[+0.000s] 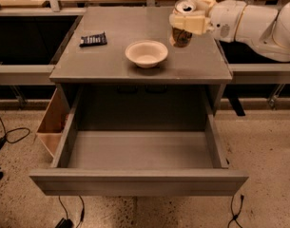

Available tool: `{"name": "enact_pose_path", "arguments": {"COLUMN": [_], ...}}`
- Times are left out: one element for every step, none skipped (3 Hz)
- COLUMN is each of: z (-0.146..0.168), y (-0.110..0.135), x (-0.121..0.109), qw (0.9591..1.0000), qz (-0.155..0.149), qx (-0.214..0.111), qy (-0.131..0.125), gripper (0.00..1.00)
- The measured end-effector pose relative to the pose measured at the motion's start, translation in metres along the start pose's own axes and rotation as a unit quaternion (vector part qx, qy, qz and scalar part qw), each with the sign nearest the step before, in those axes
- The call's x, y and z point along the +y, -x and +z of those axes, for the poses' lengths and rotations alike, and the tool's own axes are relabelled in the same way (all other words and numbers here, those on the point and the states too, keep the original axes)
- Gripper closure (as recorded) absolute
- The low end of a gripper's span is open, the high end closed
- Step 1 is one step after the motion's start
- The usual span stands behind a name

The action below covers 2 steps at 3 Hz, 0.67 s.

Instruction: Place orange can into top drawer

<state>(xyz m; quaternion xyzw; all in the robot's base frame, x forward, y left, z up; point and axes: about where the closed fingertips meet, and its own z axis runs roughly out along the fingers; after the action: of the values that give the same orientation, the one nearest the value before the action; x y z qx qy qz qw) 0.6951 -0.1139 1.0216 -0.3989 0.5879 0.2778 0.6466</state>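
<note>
My gripper (186, 23) is shut on the orange can (182, 34) and holds it in the air over the right rear part of the grey cabinet top (111, 61). The can's silver top with pull tab faces up, and the fingers cover its upper half. The white arm reaches in from the right. The top drawer (140, 151) is pulled fully open toward the front below the cabinet top. Its inside holds nothing.
A white bowl (146, 53) stands on the cabinet top just left of and in front of the can. A dark flat object (93, 39) lies at the top's left. A small tan wooden box (52, 125) hangs at the cabinet's left side. Cables lie on the floor.
</note>
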Motion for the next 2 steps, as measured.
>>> {"name": "enact_pose_path", "arguments": {"z": [-0.039,-0.059], "y": [-0.028,-0.075], "x": [0.029,0.061], "qw": [0.9994,0.9968], "qz": [0.024,0.071], "qx": [0.022,0.017], "qy": [0.011,0.033], "gripper": [1.0,1.0]}}
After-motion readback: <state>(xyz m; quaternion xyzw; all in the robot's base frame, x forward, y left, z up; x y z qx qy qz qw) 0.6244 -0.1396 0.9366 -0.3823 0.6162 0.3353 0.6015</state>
